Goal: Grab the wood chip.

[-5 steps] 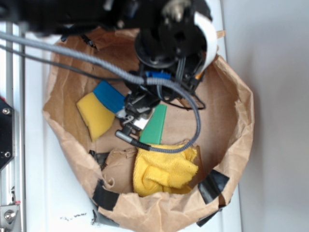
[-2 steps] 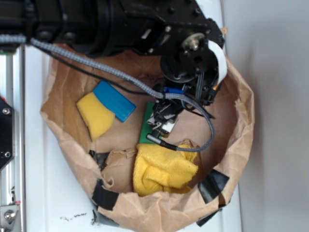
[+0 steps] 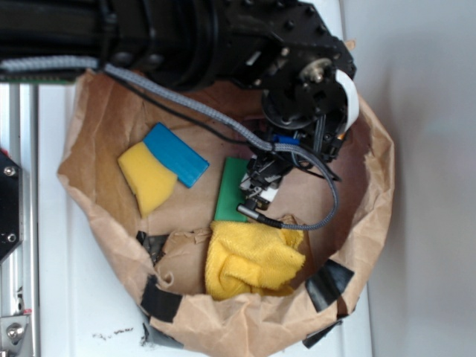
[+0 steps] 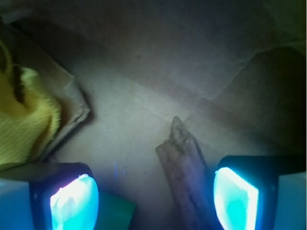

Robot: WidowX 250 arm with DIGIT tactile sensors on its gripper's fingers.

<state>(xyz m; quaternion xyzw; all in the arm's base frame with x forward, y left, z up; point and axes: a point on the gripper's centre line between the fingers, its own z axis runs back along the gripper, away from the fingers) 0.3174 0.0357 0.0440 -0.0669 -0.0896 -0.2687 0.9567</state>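
No readable text or labels anywhere.

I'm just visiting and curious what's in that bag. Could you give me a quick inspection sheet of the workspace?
Surface: crumpled brown paper bag, taped with black patches.
Job's things: rough brown wood chip, lying flat between the fingers.
Clutter: green rectangular block, yellow cloth, yellow sponge, blue block.
Grippers: gripper open, straddling the chip, not touching it.
Cables: braided grey cable along the arm.
Surroundings: white table.
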